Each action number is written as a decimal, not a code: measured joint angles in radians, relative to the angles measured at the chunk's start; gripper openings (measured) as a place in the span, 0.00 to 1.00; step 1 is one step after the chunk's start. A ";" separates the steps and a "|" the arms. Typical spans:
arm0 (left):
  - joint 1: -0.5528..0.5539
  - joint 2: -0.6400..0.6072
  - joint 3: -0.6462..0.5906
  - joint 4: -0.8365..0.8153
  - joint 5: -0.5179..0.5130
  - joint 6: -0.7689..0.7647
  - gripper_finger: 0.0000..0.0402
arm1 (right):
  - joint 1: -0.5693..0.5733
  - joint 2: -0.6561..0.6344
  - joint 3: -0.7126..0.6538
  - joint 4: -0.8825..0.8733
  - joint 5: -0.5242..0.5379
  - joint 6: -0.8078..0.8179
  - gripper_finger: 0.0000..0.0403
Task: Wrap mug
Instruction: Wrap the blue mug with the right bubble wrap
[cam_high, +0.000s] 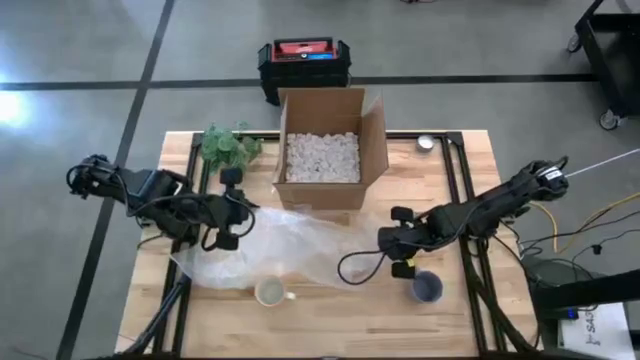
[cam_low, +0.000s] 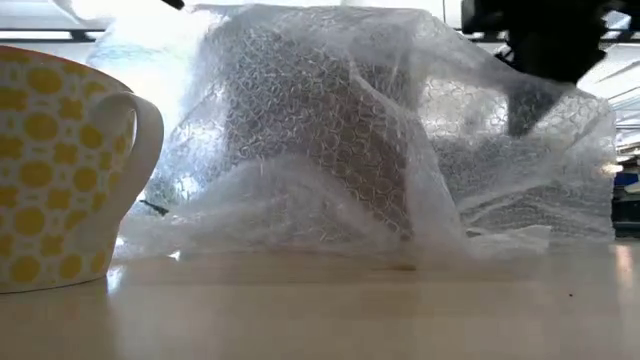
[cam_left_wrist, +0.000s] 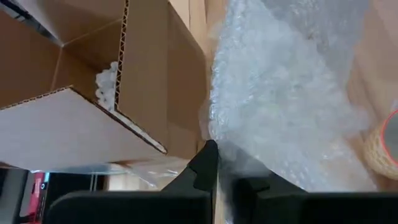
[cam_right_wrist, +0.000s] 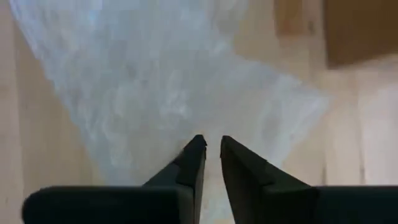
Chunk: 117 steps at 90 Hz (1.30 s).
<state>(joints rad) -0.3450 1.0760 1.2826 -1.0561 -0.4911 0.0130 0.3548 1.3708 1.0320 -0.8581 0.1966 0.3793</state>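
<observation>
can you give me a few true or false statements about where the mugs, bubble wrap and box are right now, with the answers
1. The yellow-patterned mug stands at the bubble wrap's near edge. True.
2. The cardboard box is empty. False: it holds white packing peanuts.
3. The blue mug is wrapped in the sheet. False: it stands bare on the table, near the right gripper.
4. The left gripper has its fingers closed on the bubble wrap. True.
5. A green plant lies left of the box. True.

Workshop: concrete floor (cam_high: 420, 50), toolbox (cam_high: 303, 60)
</observation>
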 joint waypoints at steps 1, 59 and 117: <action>0.000 0.000 0.001 0.005 0.000 0.000 0.06 | 0.000 0.000 0.002 0.000 0.006 0.000 0.08; -0.001 0.063 0.170 -0.180 0.194 -0.363 0.63 | -0.005 -0.001 0.271 -0.348 0.039 0.026 0.26; 0.016 0.038 -0.491 0.521 0.299 -0.353 0.36 | 0.198 0.145 0.071 0.176 -0.021 0.093 0.14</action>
<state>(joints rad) -0.3294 1.1137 0.7918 -0.5354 -0.1917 -0.3401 0.5527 1.5160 1.1031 -0.6822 0.1757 0.4725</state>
